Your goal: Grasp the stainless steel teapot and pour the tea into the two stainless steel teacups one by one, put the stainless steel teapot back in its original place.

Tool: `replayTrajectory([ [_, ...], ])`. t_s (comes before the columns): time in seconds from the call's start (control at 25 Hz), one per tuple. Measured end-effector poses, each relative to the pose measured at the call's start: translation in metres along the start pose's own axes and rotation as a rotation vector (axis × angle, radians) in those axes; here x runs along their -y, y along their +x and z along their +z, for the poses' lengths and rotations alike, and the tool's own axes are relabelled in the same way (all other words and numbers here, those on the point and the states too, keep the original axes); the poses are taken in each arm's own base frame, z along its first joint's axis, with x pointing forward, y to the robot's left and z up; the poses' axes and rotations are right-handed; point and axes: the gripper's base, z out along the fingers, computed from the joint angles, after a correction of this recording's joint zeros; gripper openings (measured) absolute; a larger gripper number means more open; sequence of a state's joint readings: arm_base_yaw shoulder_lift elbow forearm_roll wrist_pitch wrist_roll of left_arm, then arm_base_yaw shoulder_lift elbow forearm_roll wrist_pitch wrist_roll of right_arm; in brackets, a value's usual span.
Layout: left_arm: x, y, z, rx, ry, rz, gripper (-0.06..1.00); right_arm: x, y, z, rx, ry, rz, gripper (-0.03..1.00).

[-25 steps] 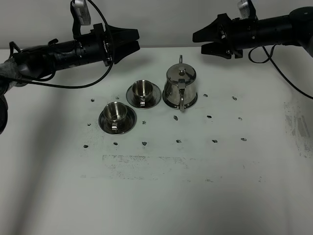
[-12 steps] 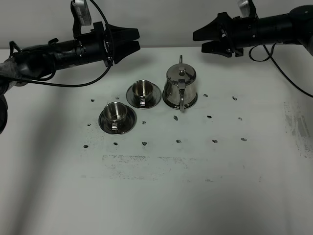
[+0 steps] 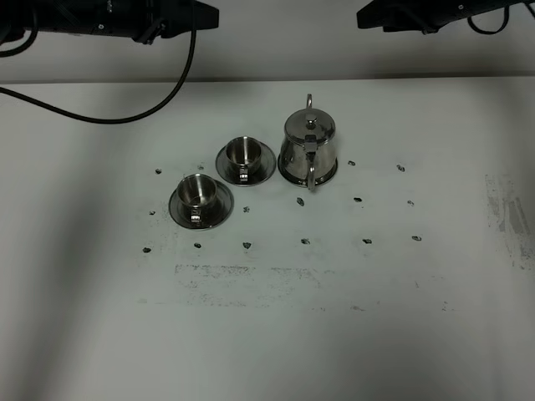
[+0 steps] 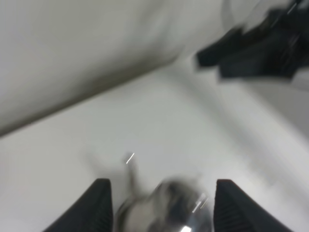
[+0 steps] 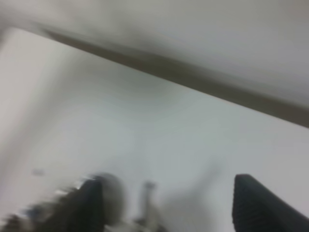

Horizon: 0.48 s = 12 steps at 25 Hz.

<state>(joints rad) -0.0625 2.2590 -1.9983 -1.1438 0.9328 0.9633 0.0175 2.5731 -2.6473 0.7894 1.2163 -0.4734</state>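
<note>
The stainless steel teapot [image 3: 308, 149] stands upright on its round saucer [image 3: 331, 176] at the table's middle back, handle toward the front. The two stainless steel teacups sit on their saucers to its left: one beside the pot [image 3: 243, 153], one nearer the front left [image 3: 198, 192]. No tea shows. My left gripper [image 3: 206, 14] and right gripper [image 3: 368, 17] are high above the back edge, mostly out of frame, far from the pot. In the blurred wrist views both grippers are open and empty [image 4: 163, 182] [image 5: 166, 180]. The pot is a blur [image 4: 166, 205] below the left fingers.
The white table [image 3: 267, 317] has small dark marks in rows and a scuffed patch near the front middle. A black cable [image 3: 125, 117] hangs over the back left. The right arm [image 4: 260, 46] shows blurred in the left wrist view.
Both arms have risen and pulled back toward the top edge, now nearly out of the exterior view. The teapot and cups have not moved.
</note>
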Motion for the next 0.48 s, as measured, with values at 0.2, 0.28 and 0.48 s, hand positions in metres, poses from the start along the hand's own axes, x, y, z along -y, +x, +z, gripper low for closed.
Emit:
replayTrajectory([
  [0.2, 0.013, 0.009, -0.015, -0.286, -0.163, 0.116, 0.37, -0.006, -0.002, -0.024, -0.09, 0.207, -0.029, 0.57],
  [0.28, 0.022, 0.007, -0.023, -0.34, -0.229, 0.144, 0.32, -0.014, -0.005, -0.035, -0.107, 0.261, -0.041, 0.57],
  [0.48, 0.063, -0.003, -0.055, -0.261, -0.352, 0.226, 0.25, -0.03, 0.002, -0.062, -0.175, 0.346, -0.039, 0.57],
])
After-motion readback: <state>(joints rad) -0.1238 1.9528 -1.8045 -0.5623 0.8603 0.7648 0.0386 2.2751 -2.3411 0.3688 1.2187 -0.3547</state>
